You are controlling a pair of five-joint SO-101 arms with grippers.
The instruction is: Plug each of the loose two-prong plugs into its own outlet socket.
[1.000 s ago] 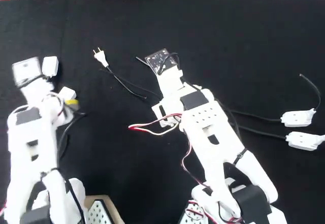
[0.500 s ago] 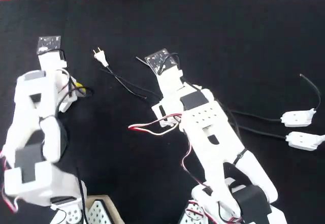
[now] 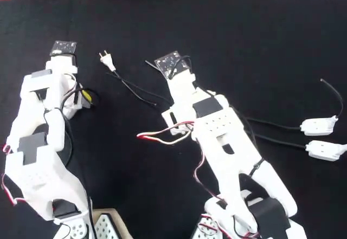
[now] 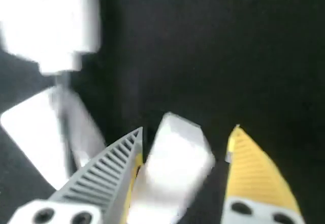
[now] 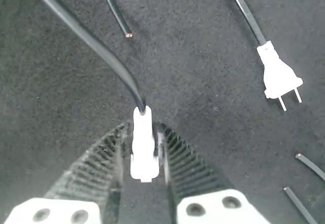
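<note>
Left gripper (image 4: 188, 130): fingers apart around a blurred white block (image 4: 175, 165); its arm (image 3: 40, 120) has moved a little farther out and to the right.
Right gripper (image 5: 142, 130): unmoved, clamped on a plug (image 5: 142, 155).
Loose plug (image 3: 107, 60): far side, left of centre.
Sockets (image 3: 319, 125): right edge.

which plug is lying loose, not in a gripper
The plug with prongs showing, on the cloth; the other plug is clamped in the right gripper.
</note>
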